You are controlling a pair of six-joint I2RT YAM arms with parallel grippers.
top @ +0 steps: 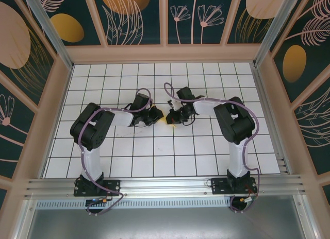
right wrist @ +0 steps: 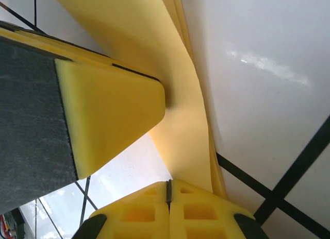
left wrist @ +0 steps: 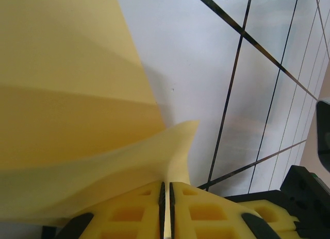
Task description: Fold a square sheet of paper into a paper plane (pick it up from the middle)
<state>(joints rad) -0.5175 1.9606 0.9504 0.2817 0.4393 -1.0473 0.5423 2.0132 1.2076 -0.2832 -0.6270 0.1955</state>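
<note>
Ana: White gridded surface [top: 154, 156], walled with dark panels [top: 206, 28] of leaf and flower drawings. Where is the yellow paper [top: 164, 118]?

Ben: Between the two claws. From above, just a sliver of it shows between the left claw [top: 153, 117] and the right claw [top: 174, 117], which nearly meet tip to tip.

Ana: How does the left claw stand?

Ben: Together, clamped on the paper. In its wrist view the yellow pads [left wrist: 134, 213] meet, a pale paper edge runs into the seam, and the sheet fans up and leftward from the tips.

Ana: And the right?

Ben: Pads [right wrist: 139, 218] pressed together, leaving only a dark seam. The paper rises just right of that seam, its layers passing behind the right-hand pad. I cannot tell whether any is pinched. One left-claw pad [right wrist: 108, 115] touches the paper ahead of the tips.
</note>
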